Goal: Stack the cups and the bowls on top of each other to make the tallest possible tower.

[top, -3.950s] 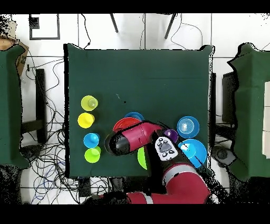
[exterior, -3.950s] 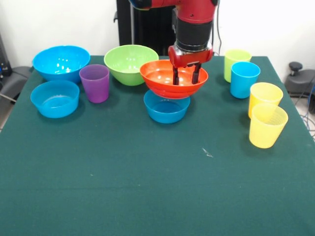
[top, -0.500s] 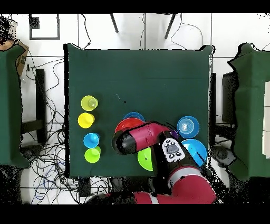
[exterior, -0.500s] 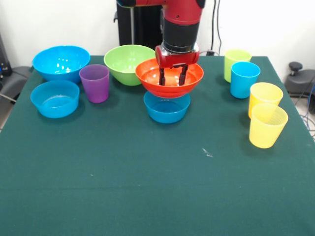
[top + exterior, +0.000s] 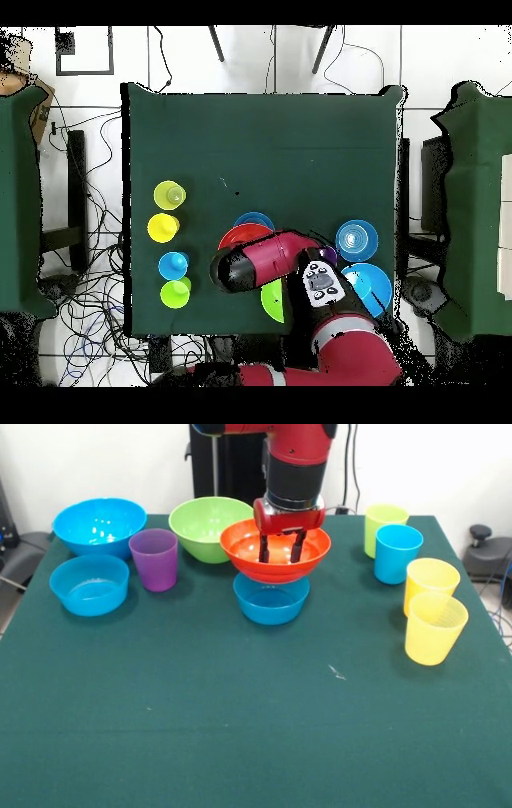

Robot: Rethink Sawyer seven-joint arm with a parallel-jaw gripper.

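Observation:
The wide orange bowl (image 5: 276, 572) rests upright on a small blue bowl (image 5: 270, 602) at mid-table. My gripper (image 5: 280, 548) hangs just inside the orange bowl, fingers apart and holding nothing. The purple cup (image 5: 154, 558) stands apart on the table to the left. In the overhead view my arm covers the gripper. The orange bowl (image 5: 236, 236) and the blue bowl (image 5: 256, 218) under it show beside the arm.
The lime green bowl (image 5: 206, 524), the large blue bowl (image 5: 99, 524) and another small blue bowl (image 5: 89, 584) stand at the back left. The lime green cup (image 5: 384, 524), the blue cup (image 5: 397, 552) and two yellow cups (image 5: 430, 582) (image 5: 434, 630) stand at the right.
Almost nothing has changed. My arm has shifted very slightly, and the gripper stays open over the orange bowl.

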